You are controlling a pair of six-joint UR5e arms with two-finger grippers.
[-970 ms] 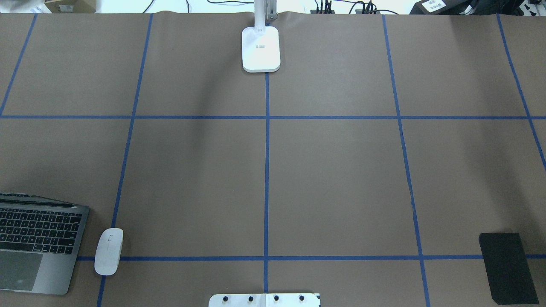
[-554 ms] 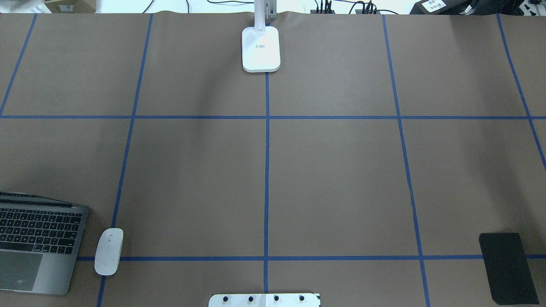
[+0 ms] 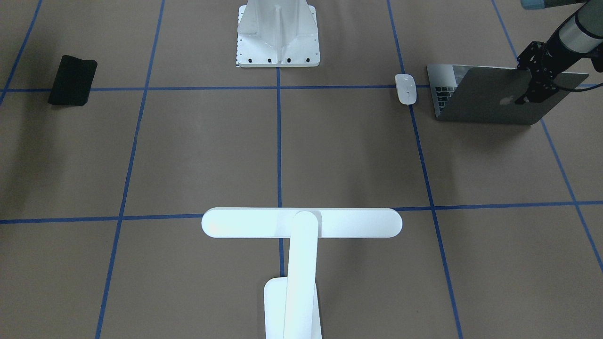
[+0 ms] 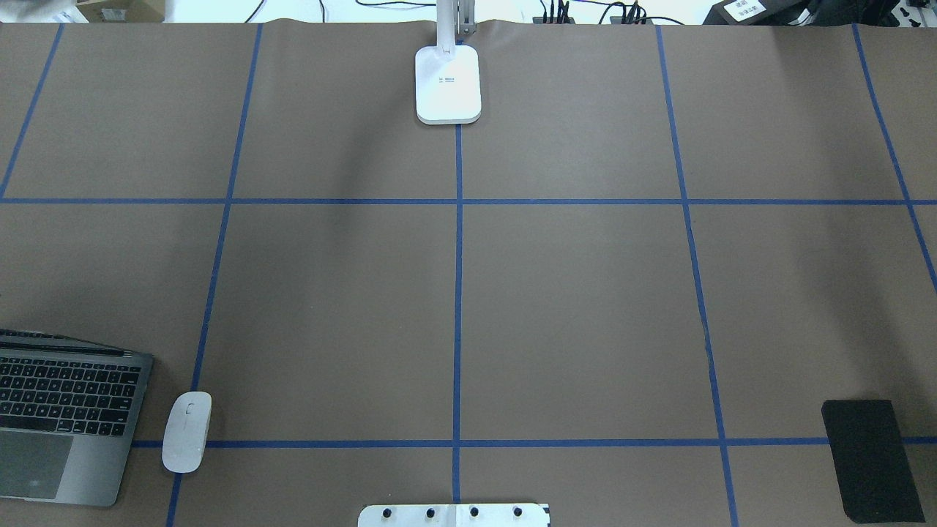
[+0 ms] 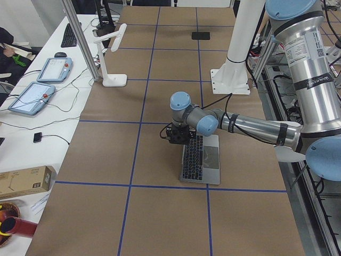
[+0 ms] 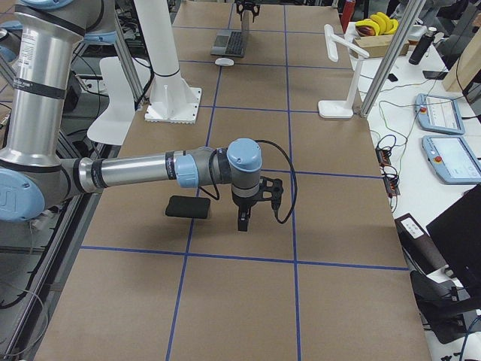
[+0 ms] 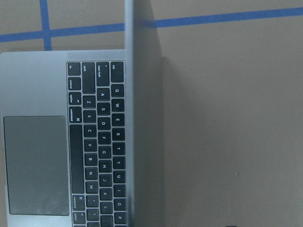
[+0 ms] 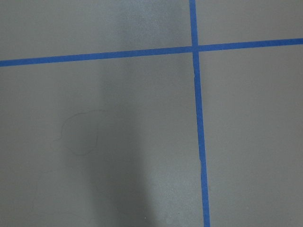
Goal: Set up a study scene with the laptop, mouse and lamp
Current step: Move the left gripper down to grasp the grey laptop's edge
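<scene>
Overhead exterior shows the laptop (image 4: 66, 424) open at the near left. My left gripper (image 3: 524, 98) is at its raised lid, still wide open and not pinching it. The mouse (image 4: 187, 430) lies just right of it. The lamp (image 4: 448, 84) stands far centre. At the near right, my right gripper (image 6: 243, 223) hangs beside the black mat (image 4: 871, 457); it is fully open.

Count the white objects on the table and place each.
3. The mouse lies beside the laptop; the lamp stands at the table's far edge on the centre line; the bolted pedestal sits at the robot's edge. None seems hidden.
</scene>
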